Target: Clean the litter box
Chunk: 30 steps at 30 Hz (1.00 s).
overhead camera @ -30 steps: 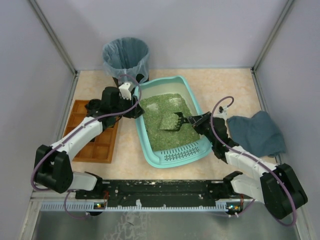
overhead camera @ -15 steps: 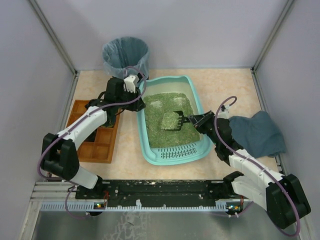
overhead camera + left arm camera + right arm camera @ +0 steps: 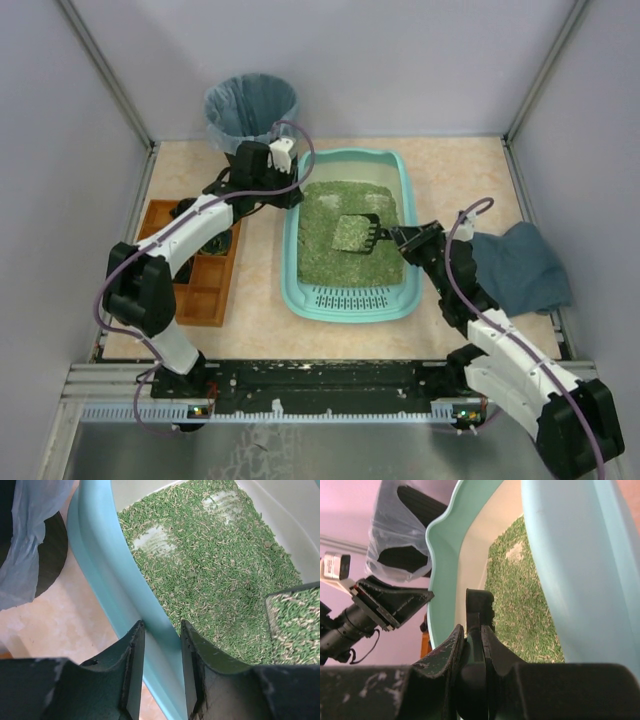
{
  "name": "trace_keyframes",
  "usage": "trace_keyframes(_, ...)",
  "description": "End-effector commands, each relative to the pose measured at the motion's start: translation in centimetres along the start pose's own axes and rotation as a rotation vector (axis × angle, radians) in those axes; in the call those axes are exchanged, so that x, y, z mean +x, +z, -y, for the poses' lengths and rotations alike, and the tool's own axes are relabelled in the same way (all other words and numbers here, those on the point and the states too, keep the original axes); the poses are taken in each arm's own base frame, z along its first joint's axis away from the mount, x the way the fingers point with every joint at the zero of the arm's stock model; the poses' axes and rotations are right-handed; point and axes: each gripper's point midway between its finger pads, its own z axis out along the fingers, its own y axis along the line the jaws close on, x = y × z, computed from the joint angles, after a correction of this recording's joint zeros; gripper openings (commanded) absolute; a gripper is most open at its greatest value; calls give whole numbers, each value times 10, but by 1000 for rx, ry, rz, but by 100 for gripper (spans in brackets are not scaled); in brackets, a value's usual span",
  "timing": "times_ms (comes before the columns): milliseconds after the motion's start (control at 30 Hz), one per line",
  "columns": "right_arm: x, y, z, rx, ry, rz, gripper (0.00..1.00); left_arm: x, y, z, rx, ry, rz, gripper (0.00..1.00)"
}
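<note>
Right wrist view: the right pincer point(image 3: 472, 630) is seen pressed tight on the black handle of a scoop point(image 3: 362, 235). The scoop is held just above the middle of the litter box point(image 3: 350, 300), and it is heaped with green litter point(image 3: 210, 580). The left pincer point(image 3: 161, 626) is pinched on the left rim of the litter box, with one finger outside the wall and one inside, so the box is held steady.

Just past the far left corner of the litter box, a bin point(image 3: 250, 105) with a bag in it can be seen. A wooden tray point(image 3: 190, 275) is set to the left of the litter box, and a cloth point(image 3: 515, 265) is laid to its right.

One scoopful looks to have been dug up but not yet tipped out. What is inside the bin cannot be seen. The load is yet to be carried to the bin, and more scooping may be needed.
</note>
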Motion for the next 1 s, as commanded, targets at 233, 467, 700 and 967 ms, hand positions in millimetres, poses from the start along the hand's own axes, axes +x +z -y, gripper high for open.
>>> trace_keyframes(233,-23,8,-42,-230,78,2,0,11,-5,14,19,37,-20,53)
trace_keyframes(467,-52,10,-32,-184,105,96,0,2,-21,6,-37,31,34,59)
trace_keyframes(700,-64,5,-19,-198,219,118,0,-2,-26,6,-42,26,58,60)
trace_keyframes(967,-69,4,-11,-217,321,105,0,-2,-29,7,-34,23,75,60)
